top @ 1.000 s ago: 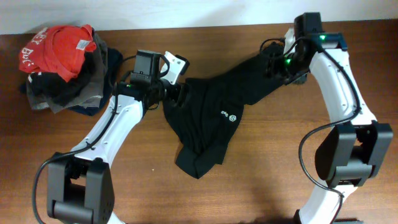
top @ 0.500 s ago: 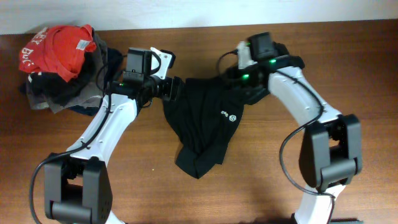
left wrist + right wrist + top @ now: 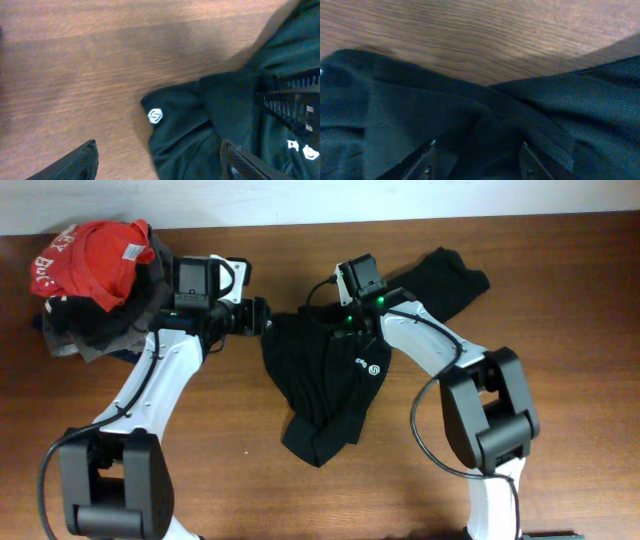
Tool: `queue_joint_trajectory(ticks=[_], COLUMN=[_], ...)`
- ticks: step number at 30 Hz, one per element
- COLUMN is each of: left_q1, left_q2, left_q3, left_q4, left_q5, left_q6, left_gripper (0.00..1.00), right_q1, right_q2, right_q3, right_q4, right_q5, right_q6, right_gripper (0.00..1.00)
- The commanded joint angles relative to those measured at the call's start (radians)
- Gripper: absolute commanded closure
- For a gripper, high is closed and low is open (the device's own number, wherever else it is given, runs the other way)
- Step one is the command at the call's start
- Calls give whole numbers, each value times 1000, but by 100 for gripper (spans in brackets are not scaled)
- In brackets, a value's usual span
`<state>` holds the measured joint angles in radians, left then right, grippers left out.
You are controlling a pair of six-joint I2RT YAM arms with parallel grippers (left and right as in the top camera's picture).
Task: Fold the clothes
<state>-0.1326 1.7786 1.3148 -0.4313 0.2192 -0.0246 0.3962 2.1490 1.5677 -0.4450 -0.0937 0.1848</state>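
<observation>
a large black soft-fabric shirt (image 3: pixel 310 370) lies crumpled in the middle of the brown wooden counter (image 3: pixel 200 470). its bulk narrows toward a bunched end nearer the robot, and one sleeve (image 3: pixel 450 275) is spread toward the far right edge. a small round white logo (image 3: pixel 372 367) shows on the fabric right of centre. the left tool (image 3: pixel 262 315) sits at the shirt's far left edge. in the left wrist view its fingers (image 3: pixel 75 162) stand wide apart and clamp nothing; bare wood and a corner of the shirt with a white logo mark lie between them. the right tool (image 3: pixel 335 330) is over the upper middle of the shirt, just beside the left one. in the right wrist view its fingers (image 3: pixel 422 167) are apart with folds of black fabric between them, and i cannot tell whether they press on the cloth. in the far left corner a red shirt with white lettering (image 3: pixel 95 255) tops a heap of grey and dark garments (image 3: pixel 100 330), apart from the black shirt.
</observation>
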Motion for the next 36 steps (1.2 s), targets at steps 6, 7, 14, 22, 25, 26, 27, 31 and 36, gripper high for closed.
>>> queue_joint_trajectory(ticks=[6,7,14,22,25,26,27,31,36], left_q1=[13,13,13,13,13,13,13,9,8], left_q2=[4,4,4,4,4,4,4,5,7], left_q3=[15,15,15,15,15,15,15,14,14], left_q4=[-18,-18,-18,-18,-19,-19,-22,-32,-37], left_q5=[-7,-7,-7,-7,-7,-7,-6,-6,-6], left_q6=[-13,-13,-13,-13,-13,-13,-13,-12,-5], left_gripper=[23,23,22,23,26,27,28,29,29], right_q1=[3,3,-11,-85,-133,-149,-168,-237,-326], right_q2=[20,20,-25,-172,-224,-235,-246,-245,-245], right_q3=[-3,-3,45,201,222,222,222,221,199], right_q4=[19,16,-94,-447,-555,-580,-611,-731,-846], right_q5=[27,27,27,19,19,19,19,20,20], right_q6=[11,11,16,38,38,39,38,37,37], right_gripper=[78,83,96,96,96,96,96,96,96])
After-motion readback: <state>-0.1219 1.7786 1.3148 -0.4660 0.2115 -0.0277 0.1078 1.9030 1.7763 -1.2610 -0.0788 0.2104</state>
